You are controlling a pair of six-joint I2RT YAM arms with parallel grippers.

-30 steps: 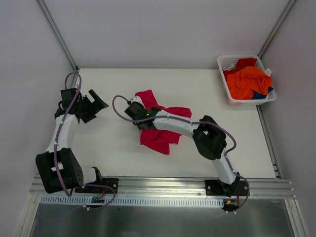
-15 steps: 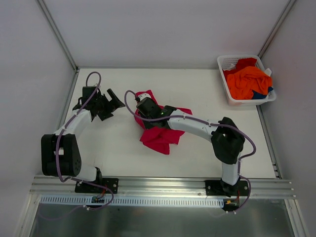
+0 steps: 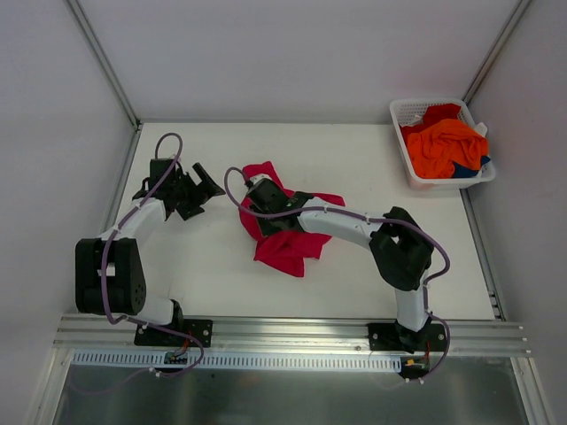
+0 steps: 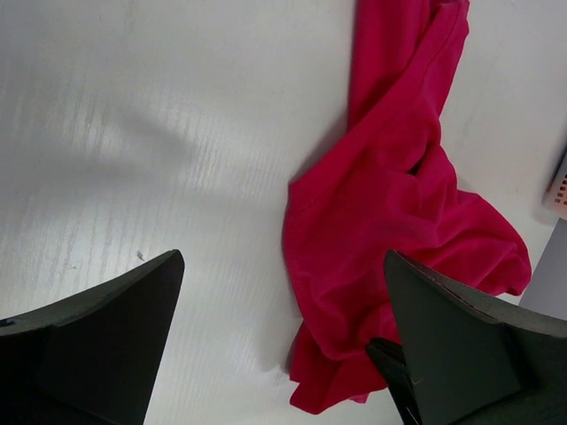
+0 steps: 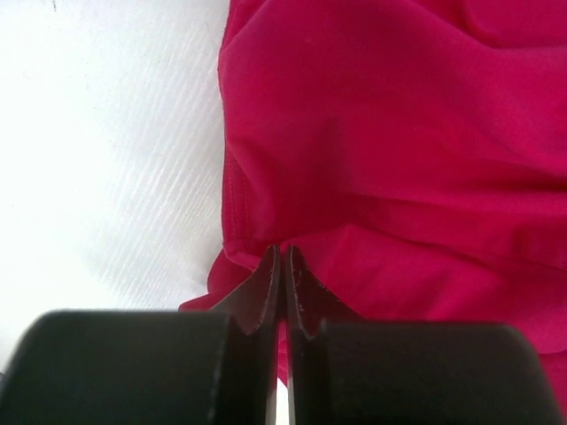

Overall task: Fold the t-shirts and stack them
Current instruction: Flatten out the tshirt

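**Right gripper pinches the pink shirt; left hangs open beside it**

The pink shirt [image 3: 288,235] lies crumpled on the table [image 3: 354,150], well left of the basket [image 3: 409,113] at the far right corner. The right gripper [image 5: 283,266] has its fingers pressed together at the shirt's left edge, apparently nipping a fold of cloth, though the wrist view is too close to be sure. The left gripper [image 3: 202,184] hovers just left of the shirt, fingers [image 4: 106,336] spread wide, holding nothing. An orange shirt [image 3: 446,146] tops the heap in the basket, red and blue cloth under it.
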